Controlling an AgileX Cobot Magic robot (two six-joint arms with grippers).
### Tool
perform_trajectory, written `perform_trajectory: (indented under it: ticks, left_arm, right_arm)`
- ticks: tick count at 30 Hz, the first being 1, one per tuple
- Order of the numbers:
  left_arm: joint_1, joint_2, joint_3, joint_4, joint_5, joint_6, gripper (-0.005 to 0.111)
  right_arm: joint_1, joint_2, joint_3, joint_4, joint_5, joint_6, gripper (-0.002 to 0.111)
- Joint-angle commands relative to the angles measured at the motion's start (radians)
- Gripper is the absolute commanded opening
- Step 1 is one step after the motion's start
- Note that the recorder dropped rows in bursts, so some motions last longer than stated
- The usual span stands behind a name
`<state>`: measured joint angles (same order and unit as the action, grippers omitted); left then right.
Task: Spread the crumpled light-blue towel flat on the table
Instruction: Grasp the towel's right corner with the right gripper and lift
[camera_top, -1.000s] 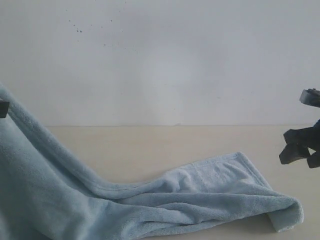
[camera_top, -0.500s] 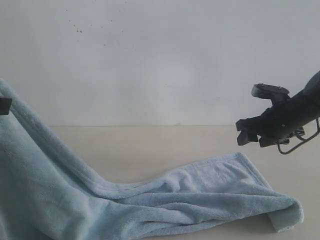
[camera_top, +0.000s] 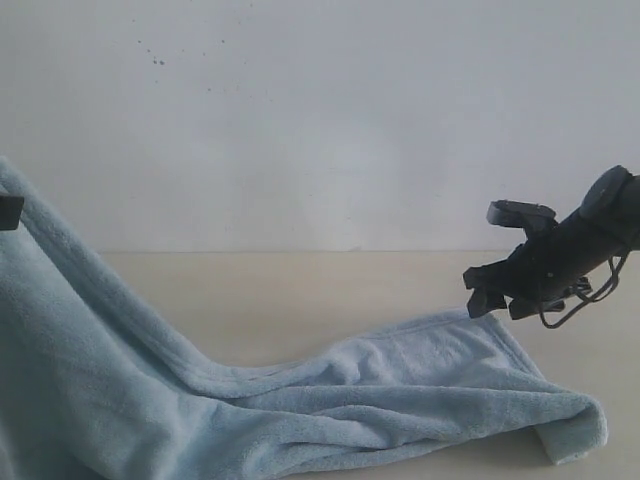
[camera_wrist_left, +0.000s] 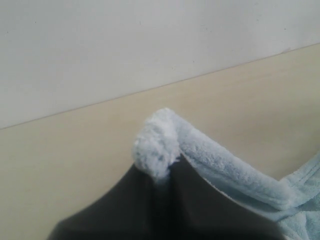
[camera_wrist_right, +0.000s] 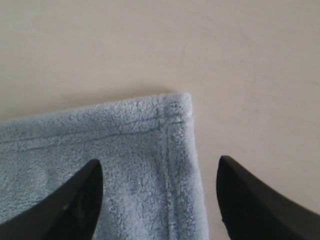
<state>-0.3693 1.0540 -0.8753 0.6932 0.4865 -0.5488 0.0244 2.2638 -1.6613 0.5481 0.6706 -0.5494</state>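
currently left end effector (camera_wrist_left: 161, 172) clamps the towel (camera_top: 300, 410); right end effector (camera_wrist_right: 158, 169) hovers released over its corner.

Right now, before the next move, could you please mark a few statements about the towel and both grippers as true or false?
1. The left gripper is shut on a bunched edge of the towel, raised off the table. True.
2. The right gripper is clamped on a corner of the towel. False: its jaws stand open over the corner, gripping nothing.
3. The towel lies fully flat. False: its left side is lifted and its right end is folded over.
4. In the right wrist view, a hemmed corner of the towel lies between the right gripper's fingers. True.
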Motion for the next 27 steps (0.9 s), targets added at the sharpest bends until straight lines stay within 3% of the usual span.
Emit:
perform_trajectory:
  ticks: [1,14,15,22,27]
  left_arm:
    - [0.000,0.002,0.004,0.001,-0.017,-0.012,0.004]
    - [0.000,0.002,0.004,0.001,-0.017,-0.012,0.004]
    - [0.000,0.002,0.004,0.001,-0.017,-0.012,0.004]
    - [0.000,0.002,0.004,0.008,-0.011,-0.012,0.004]
    - [0.000,0.002,0.004,0.061,0.076,-0.016,0.004]
  right_arm:
    - [-0.001,0.017,-0.007,-0.009,0.004,-0.005,0.062]
    - [0.048,0.064,-0.007,-0.021,-0.023,-0.016,0.060]
    - [0.048,0.066,-0.007,-0.021,-0.018,-0.016,0.057]
    - [0.048,0.064,-0.007,-0.015,-0.048,0.055,0.005]
    - [0.038,0.020,-0.007,-0.017,-0.062,0.091,0.000]
